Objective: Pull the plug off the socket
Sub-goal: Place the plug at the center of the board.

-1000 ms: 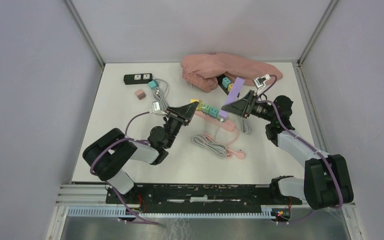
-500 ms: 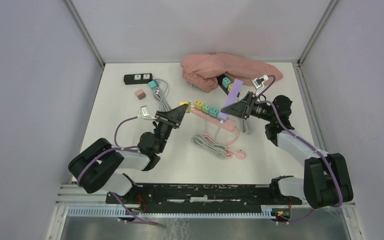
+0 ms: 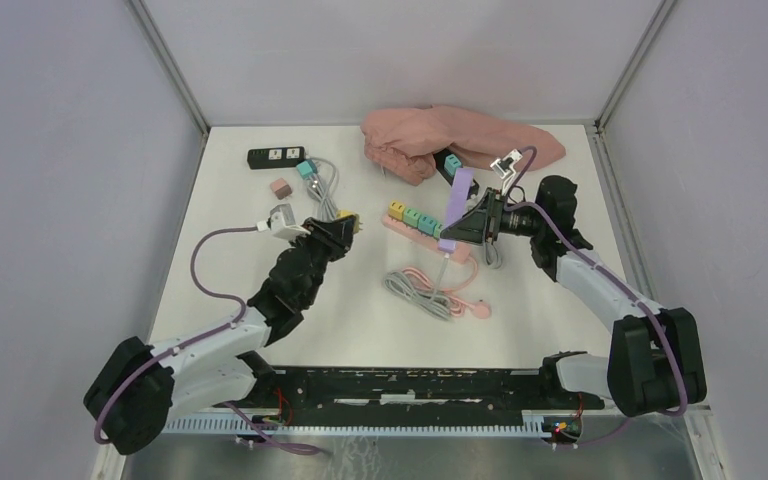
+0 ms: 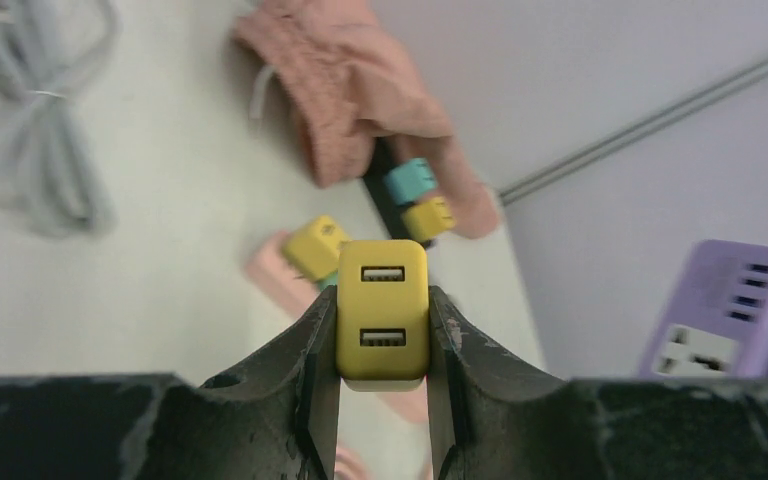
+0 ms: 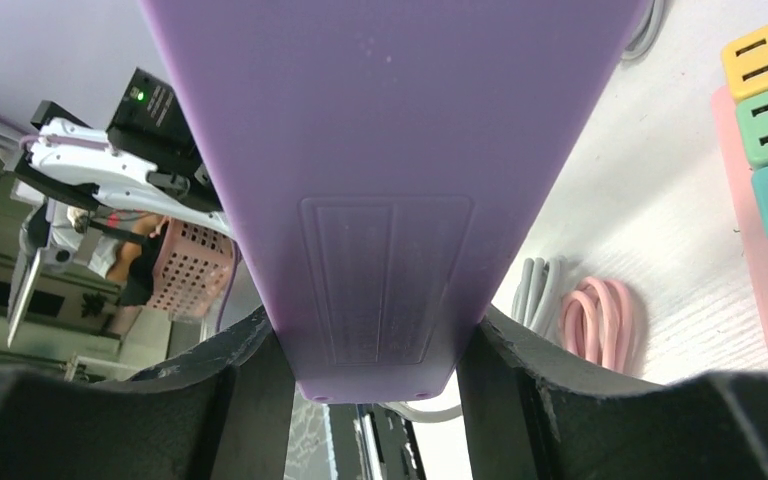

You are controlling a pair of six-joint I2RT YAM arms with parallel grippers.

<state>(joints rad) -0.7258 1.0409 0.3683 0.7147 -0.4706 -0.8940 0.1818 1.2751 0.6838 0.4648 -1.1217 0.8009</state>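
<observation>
readable text: none | checked: yellow plug (image 4: 382, 310), purple power strip (image 5: 390, 180), pink socket strip (image 3: 388, 224) | brands, numbers, signs: none legible

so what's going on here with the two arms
The left hand is shut on a yellow USB adapter, held in the air clear of the pink power strip, where four more adapters sit plugged in. The right hand grips a purple power strip, held up at a tilt beside the pink one.
</observation>
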